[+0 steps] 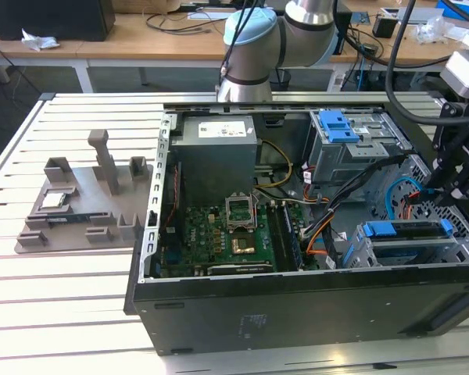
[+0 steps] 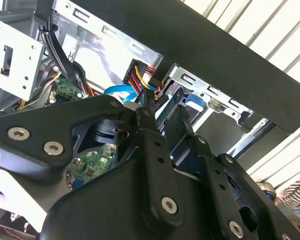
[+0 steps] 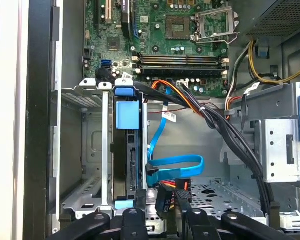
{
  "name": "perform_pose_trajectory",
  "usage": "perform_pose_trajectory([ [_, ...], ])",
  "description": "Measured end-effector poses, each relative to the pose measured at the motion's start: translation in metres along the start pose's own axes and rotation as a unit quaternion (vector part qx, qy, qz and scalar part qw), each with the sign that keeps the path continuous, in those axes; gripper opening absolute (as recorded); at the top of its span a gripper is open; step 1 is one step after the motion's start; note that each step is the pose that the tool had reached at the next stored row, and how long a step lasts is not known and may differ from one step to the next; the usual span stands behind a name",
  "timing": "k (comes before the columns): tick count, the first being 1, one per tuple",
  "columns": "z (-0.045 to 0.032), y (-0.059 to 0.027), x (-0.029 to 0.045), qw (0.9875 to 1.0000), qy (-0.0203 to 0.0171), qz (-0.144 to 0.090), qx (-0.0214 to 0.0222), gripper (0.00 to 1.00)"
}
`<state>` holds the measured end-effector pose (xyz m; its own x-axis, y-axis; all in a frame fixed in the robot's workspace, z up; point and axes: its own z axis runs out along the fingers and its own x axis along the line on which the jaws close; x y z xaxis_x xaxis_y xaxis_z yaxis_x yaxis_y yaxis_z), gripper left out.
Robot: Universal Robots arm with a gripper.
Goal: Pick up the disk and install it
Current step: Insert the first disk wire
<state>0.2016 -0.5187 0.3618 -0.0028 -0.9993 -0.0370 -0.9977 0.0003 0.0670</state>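
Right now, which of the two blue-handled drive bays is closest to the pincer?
The lower bay near the case's front wall, directly beside the pincer; the upper cage sits farther back.

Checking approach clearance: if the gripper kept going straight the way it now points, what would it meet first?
Probably the disk, standing on edge in its blue rail frame in the drive cage, straight ahead of the gripper. The power connector may be nearer; depth is unclear.

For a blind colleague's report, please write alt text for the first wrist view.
The disk, with its blue rail frame, sits on edge in a metal drive cage inside an open computer case. A blue data cable loops beside it, and the green motherboard lies beyond.
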Motion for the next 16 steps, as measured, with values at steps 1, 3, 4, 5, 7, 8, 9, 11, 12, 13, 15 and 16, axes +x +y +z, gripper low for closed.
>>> perform_pose_trajectory([
  [1, 0.0000, 0.0000, 0.0000, 1.0000, 0.0000, 0.000, 0.0000, 0.36],
  [3, 0.0000, -0.0001, 0.0000, 1.0000, 0.0000, 0.000, 0.0000, 0.28],
  [4, 0.0000, -0.0001, 0.0000, 1.0000, 0.0000, 0.000, 0.0000, 0.22],
  [5, 0.0000, -0.0001, 0.0000, 1.0000, 0.0000, 0.000, 0.0000, 0.22],
  [7, 0.0000, -0.0002, 0.0000, 1.0000, 0.0000, 0.000, 0.0000, 0.17],
  [8, 0.0000, -0.0003, 0.0000, 1.0000, 0.0000, 0.000, 0.0000, 0.17],
  [9, 0.0000, -0.0003, 0.0000, 1.0000, 0.0000, 0.000, 0.0000, 0.17],
  [11, -0.0001, 0.0005, 0.0031, 1.0000, 0.0037, 0.000, 0.0000, 0.17],
  [12, -0.0001, 0.0007, 0.0053, 1.0000, 0.0053, 0.000, 0.0000, 0.17],
  [13, -0.0001, 0.0018, 0.0103, 1.0000, 0.0080, 0.001, 0.0000, 0.17],
  [15, 0.0003, 0.0043, 0.0133, 0.9999, 0.0105, 0.001, 0.0000, 0.17],
  [16, 0.0014, 0.0068, 0.0161, 0.9999, 0.0115, 0.001, 0.0000, 0.17],
])
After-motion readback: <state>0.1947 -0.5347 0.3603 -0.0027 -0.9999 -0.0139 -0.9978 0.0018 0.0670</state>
